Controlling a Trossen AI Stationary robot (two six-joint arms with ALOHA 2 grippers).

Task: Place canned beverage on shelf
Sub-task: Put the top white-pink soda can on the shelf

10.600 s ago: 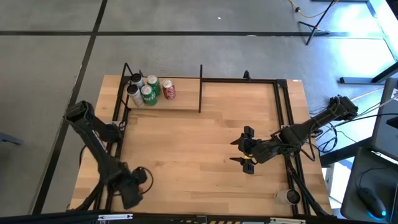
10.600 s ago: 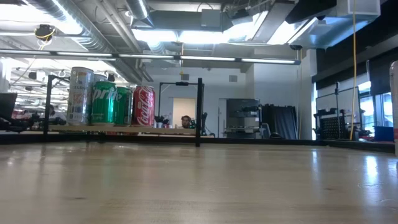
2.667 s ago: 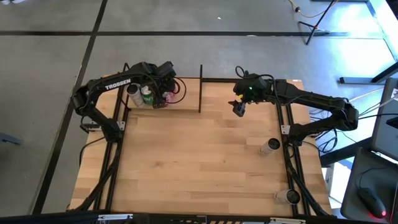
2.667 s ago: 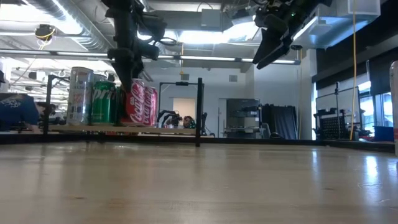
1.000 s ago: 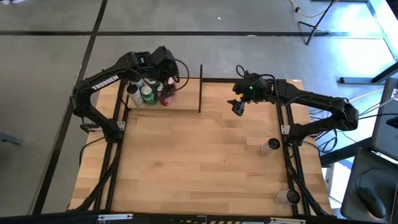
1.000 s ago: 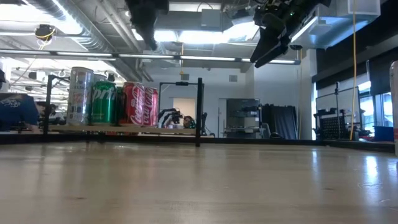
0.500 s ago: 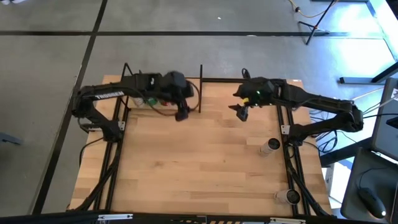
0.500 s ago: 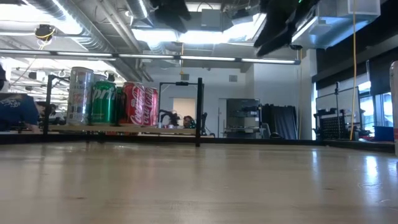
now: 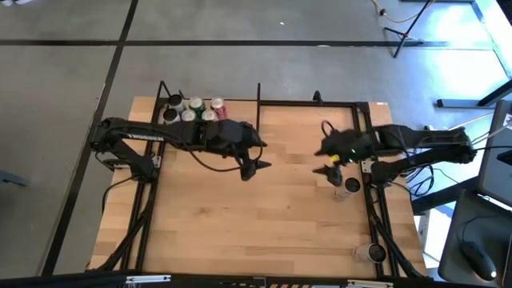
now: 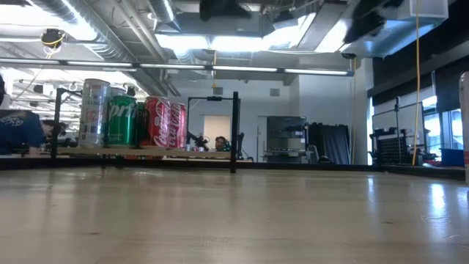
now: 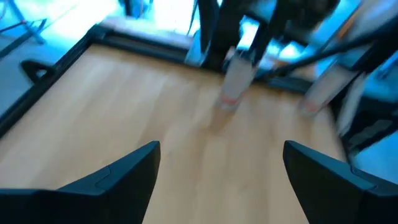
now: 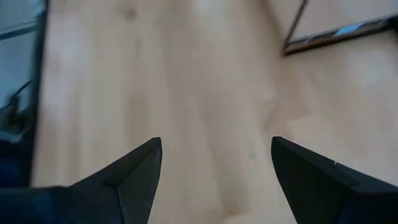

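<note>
Cans (image 9: 193,110) stand grouped on shelf (image 9: 236,112), tabletop's far left corner. Left gripper (image 9: 251,168) mid-table, right gripper (image 9: 328,164) beside lone can (image 9: 347,188) near right edge; both gaping, empty. Approach level, grip mid-body.

The wooden desk (image 9: 240,216) stands on a grey floor (image 9: 240,24) crossed by dark lines. Across the room behind it are ceiling lights (image 10: 220,40), ducts (image 10: 110,37), a grey cabinet (image 10: 282,139) and a seated person (image 10: 15,132) at the far left.
</note>
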